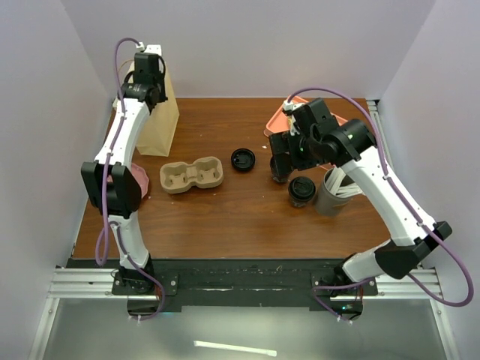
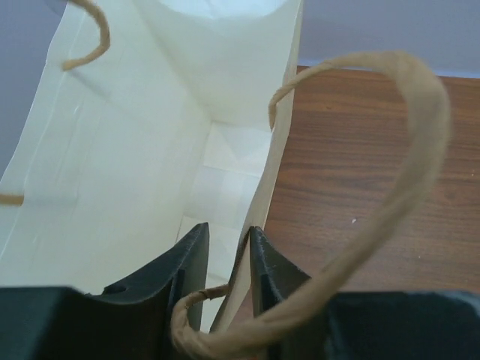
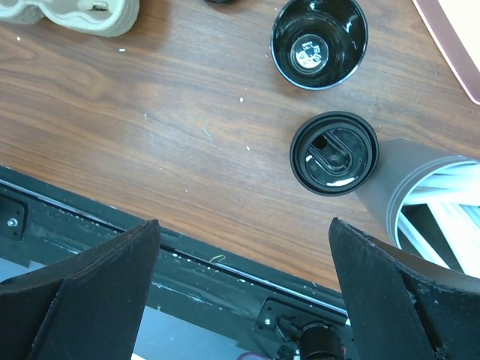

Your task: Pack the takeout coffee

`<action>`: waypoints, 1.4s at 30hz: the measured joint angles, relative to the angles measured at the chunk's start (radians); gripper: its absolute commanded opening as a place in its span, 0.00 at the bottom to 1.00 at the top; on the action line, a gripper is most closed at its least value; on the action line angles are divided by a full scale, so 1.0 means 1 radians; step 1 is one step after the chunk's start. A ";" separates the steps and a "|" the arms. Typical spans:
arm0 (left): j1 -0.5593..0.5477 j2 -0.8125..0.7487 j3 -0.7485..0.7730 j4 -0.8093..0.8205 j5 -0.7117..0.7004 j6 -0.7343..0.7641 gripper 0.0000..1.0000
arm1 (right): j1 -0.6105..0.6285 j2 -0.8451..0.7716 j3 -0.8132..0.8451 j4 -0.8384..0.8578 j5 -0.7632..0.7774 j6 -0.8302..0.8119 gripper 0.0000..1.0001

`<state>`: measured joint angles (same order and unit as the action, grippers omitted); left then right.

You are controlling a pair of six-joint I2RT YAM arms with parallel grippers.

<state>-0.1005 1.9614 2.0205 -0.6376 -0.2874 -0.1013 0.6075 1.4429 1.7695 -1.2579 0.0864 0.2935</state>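
Observation:
The takeout coffee, a small black cup with its black lid on, stands right of the table's middle; it shows as a lidded cup in the right wrist view. A second black cup stands open beside it, and a loose black lid lies further left. My right gripper hangs wide open and empty above the near table edge, short of both cups. My left gripper straddles the right wall of the paper bag. Its jaws are narrow, the wall lies against the right finger, and a gap is left at the other.
A tan pulp cup carrier lies left of centre. A grey cup of white utensils stands right beside the lidded cup. A pink tray sits at the back right. The bag's rope handle loops over my left fingers.

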 measured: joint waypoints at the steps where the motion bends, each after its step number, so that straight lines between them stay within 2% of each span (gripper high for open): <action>1: 0.000 0.007 0.008 0.003 0.003 -0.001 0.15 | 0.000 0.006 0.006 0.000 0.000 0.000 0.99; 2: 0.000 0.016 0.021 0.003 0.008 0.005 0.07 | 0.000 0.011 0.014 -0.001 0.000 -0.002 0.99; 4: 0.000 0.025 0.042 0.008 0.016 0.010 0.00 | 0.000 0.021 0.022 -0.003 0.001 -0.007 0.99; 17: -0.003 0.009 0.245 0.016 -0.050 -0.018 0.00 | 0.000 0.032 0.064 -0.010 -0.001 -0.023 0.99; 23: -0.021 -0.149 0.216 -0.092 -0.018 -0.108 0.00 | 0.000 0.029 0.069 0.002 -0.021 -0.022 0.99; 31: -0.058 -0.399 0.257 -0.386 0.123 -0.276 0.00 | 0.000 -0.006 0.050 0.042 -0.083 -0.019 0.99; 33: -0.058 -0.470 0.221 -0.443 0.183 -0.340 0.00 | 0.000 -0.016 0.050 0.055 -0.098 -0.018 0.98; 38: -0.103 -0.697 -0.064 -0.566 0.299 -0.467 0.00 | 0.000 -0.068 -0.003 0.103 -0.139 -0.006 0.98; 42: -0.111 -0.804 -0.220 -0.653 0.369 -0.535 0.00 | 0.000 -0.126 -0.079 0.131 -0.159 0.006 0.98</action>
<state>-0.2119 1.1572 1.8000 -1.2903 0.0814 -0.6365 0.6075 1.3170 1.6901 -1.1271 -0.0723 0.3000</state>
